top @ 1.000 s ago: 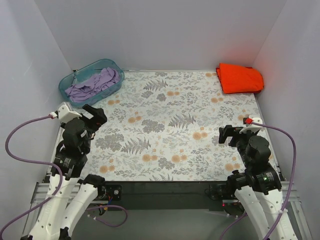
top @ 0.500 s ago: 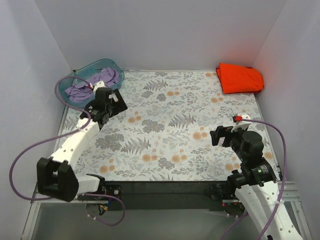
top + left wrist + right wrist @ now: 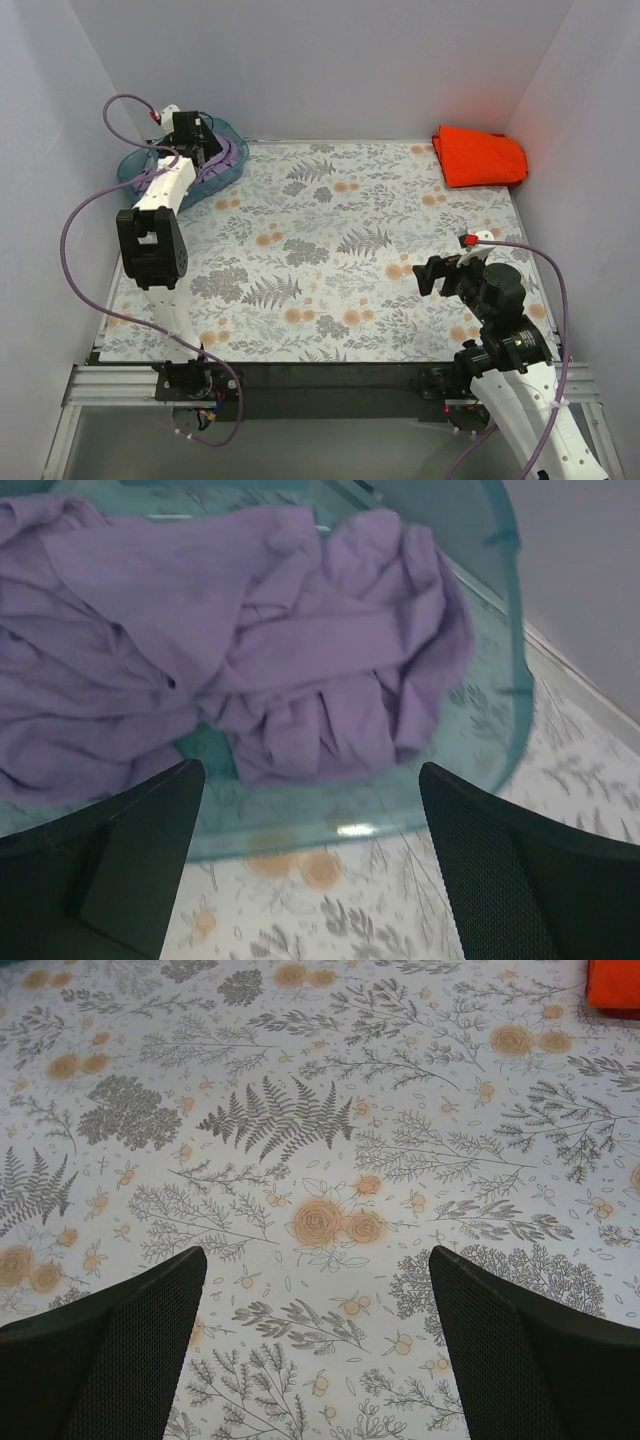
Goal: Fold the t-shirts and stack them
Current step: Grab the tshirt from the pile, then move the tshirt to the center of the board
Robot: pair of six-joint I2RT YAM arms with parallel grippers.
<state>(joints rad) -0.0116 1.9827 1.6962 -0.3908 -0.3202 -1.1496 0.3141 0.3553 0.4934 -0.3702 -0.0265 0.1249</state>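
The lavender-purple t-shirt lies crumpled inside the teal tub at the far left corner; part of it shows in the top view. My left gripper hovers over the tub's near side, open and empty, with the shirt just ahead of the fingertips. The orange-red t-shirt lies folded at the far right corner; its edge shows in the right wrist view. My right gripper is open and empty above the floral cloth at the near right.
The floral tablecloth covers the table. Grey walls close in the back and both sides. The tub stands against the left wall. My left arm stretches along the table's left edge, with a purple cable looping beside it.
My left arm has swung out from the near left and reached the tub at the far left. My right gripper has drifted slightly left.
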